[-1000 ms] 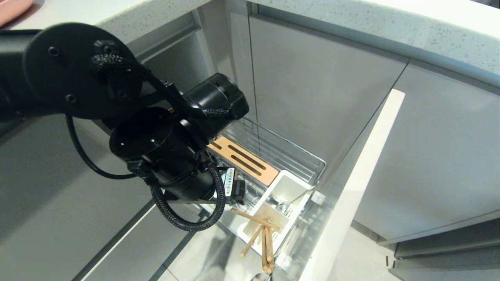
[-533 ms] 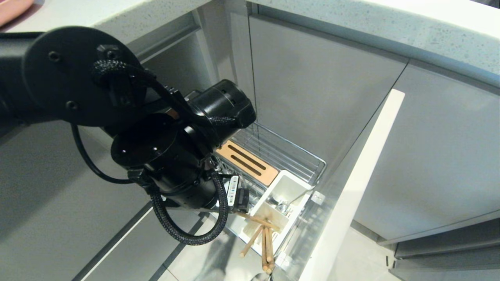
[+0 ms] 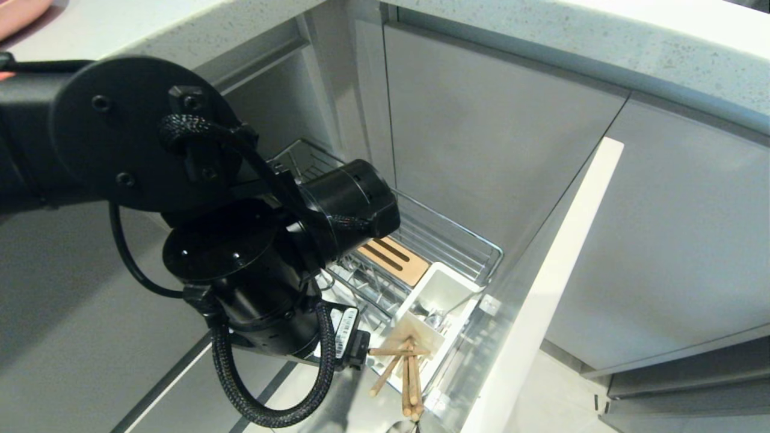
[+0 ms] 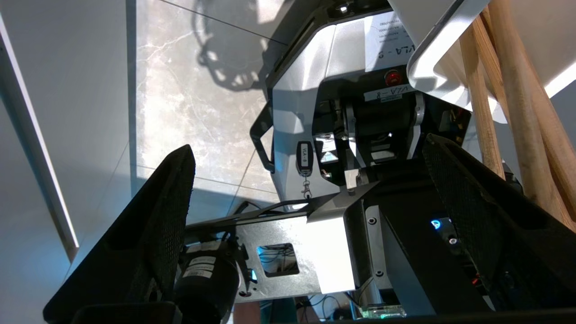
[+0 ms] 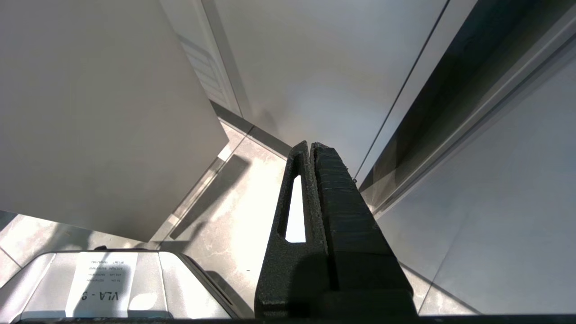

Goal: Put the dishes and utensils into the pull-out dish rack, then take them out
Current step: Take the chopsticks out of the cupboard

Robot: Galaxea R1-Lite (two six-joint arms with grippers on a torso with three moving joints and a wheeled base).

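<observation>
Several chopsticks (image 3: 404, 376) lean out of my rack's (image 3: 448, 240) white box (image 3: 442, 294), light, stiff, smooth and prone to roll, so I'd pinch mid-shaft; my left end effector (image 4: 306, 198) gapes empty beside them.

The left pincer (image 4: 306, 198) hangs with its jaws spread wide and nothing between them, just beside the chopsticks (image 3: 406, 373) that jut out of the white utensil box (image 3: 442, 294) and bar the way on that side. The pull-out dish rack (image 3: 445, 240) is hemmed by cabinet fronts and its pale front panel (image 3: 541, 300), so access is from above, though the left arm (image 3: 240, 240) hides much of it. The wire prongs (image 3: 367, 282) seem to crowd the near part.
</observation>
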